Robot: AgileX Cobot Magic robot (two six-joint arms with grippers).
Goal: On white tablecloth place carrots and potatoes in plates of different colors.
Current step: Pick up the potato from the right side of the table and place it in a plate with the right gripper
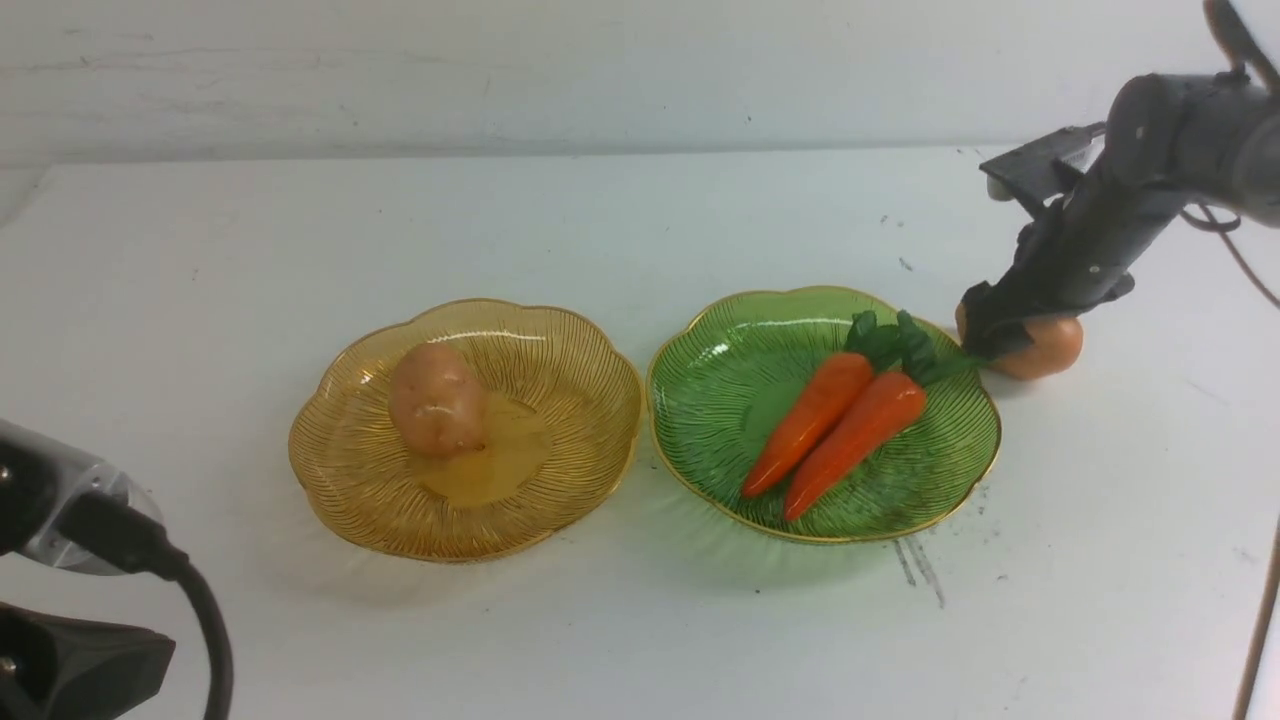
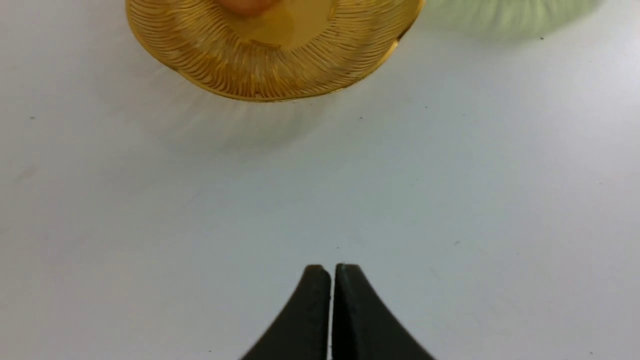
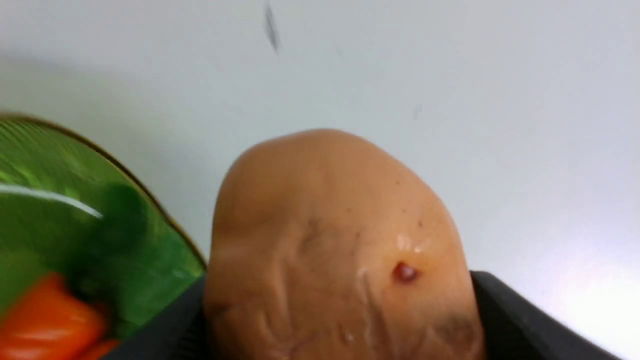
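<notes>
Tan potato (image 1: 1050, 350) is gripped by the right pincer (image 1: 1000, 335).

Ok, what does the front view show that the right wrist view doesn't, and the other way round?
Only the front view: the amber plate with one potato on it, and the whole green plate with two carrots. Only the right wrist view: a dark red spot on the second potato. Both: that potato between the jaws of the right gripper, beside the green plate's rim, and some carrot.
</notes>
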